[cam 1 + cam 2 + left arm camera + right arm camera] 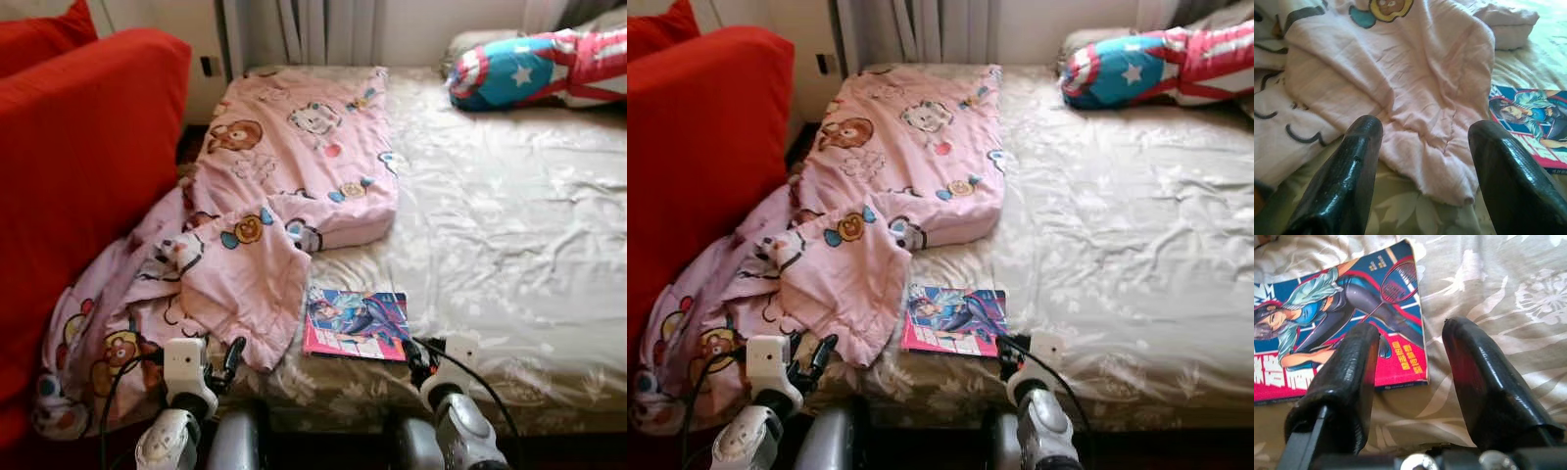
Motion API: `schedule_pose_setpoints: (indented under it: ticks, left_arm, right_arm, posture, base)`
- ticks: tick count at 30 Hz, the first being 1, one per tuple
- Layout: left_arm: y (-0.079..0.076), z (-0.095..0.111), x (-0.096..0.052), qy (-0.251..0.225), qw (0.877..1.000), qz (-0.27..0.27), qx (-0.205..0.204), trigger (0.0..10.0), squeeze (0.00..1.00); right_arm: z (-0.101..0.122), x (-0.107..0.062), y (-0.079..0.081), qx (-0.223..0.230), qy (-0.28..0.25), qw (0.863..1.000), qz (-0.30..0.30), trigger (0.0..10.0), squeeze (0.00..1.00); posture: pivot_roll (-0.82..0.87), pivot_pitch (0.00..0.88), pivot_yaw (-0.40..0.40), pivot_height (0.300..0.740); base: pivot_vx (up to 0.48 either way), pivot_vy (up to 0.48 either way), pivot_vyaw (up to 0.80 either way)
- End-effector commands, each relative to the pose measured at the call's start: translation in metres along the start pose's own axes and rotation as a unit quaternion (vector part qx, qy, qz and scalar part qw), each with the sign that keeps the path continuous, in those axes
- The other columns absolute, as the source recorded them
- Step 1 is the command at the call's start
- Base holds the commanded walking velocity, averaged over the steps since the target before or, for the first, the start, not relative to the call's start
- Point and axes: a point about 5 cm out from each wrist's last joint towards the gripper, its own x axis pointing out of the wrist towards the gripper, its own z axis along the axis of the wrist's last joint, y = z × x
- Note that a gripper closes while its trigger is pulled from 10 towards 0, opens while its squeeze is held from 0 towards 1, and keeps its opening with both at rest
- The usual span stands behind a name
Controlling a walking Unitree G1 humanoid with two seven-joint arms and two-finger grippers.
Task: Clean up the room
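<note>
Bed (509, 245) rumpled | comic book (357, 324) flat, thin, light, slick; likely pinch near corner | right hand (1409, 363) open, empty, straddling that corner | left hand (1422, 142) open, empty

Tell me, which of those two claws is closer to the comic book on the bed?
The right claw: its open fingers reach the corner of the comic book. The left claw instead faces the pink blanket.
</note>
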Motion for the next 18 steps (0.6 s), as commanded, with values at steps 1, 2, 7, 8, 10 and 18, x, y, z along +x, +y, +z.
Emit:
schedule_pose_setpoints:
  ticks: [1,2,7,8,10,18]
  left_arm:
    - [-0.001,0.002,0.000,-0.001,1.000,-0.007,0.008,10.0,0.00]
    - [-0.002,0.004,-0.001,-0.003,1.000,-0.008,0.010,10.0,0.00]
    - [-0.003,0.013,-0.004,-0.013,1.000,-0.016,0.022,10.0,0.00]
    - [-0.003,0.013,-0.005,-0.015,1.000,-0.016,0.023,10.0,0.00]
    - [-0.002,0.014,-0.006,-0.015,0.999,-0.015,0.023,10.0,0.00]
    - [0.004,0.022,-0.039,-0.012,0.999,0.001,0.036,10.0,0.00]
  right_arm:
    - [0.000,0.000,-0.002,0.015,0.005,1.000,-0.008,10.0,0.00]
    - [0.002,0.002,-0.003,0.023,0.004,1.000,-0.014,10.0,0.00]
    - [0.012,0.006,-0.002,0.057,-0.011,0.998,-0.021,10.0,0.00]
    - [0.013,0.007,-0.001,0.061,-0.013,0.998,-0.017,10.0,0.00]
    - [0.015,0.007,0.000,0.064,-0.016,0.998,-0.010,10.0,0.00]
    - [0.024,0.009,0.001,0.083,-0.035,0.995,0.044,10.0,0.00]
  posture:
    - [0.06,0.145,-0.002,0.596]
    - [0.08,0.162,0.001,0.596]
    - [0.10,0.206,0.008,0.596]
    - [0.11,0.219,0.009,0.596]
    - [0.11,0.227,0.010,0.596]
    - [0.16,0.320,0.016,0.596]
  base:
    - [0.000,0.000,0.00]
    - [0.000,0.000,0.00]
    - [0.000,0.000,0.00]
    - [0.000,0.000,0.00]
    - [0.000,0.000,0.00]
    - [0.000,0.000,0.00]
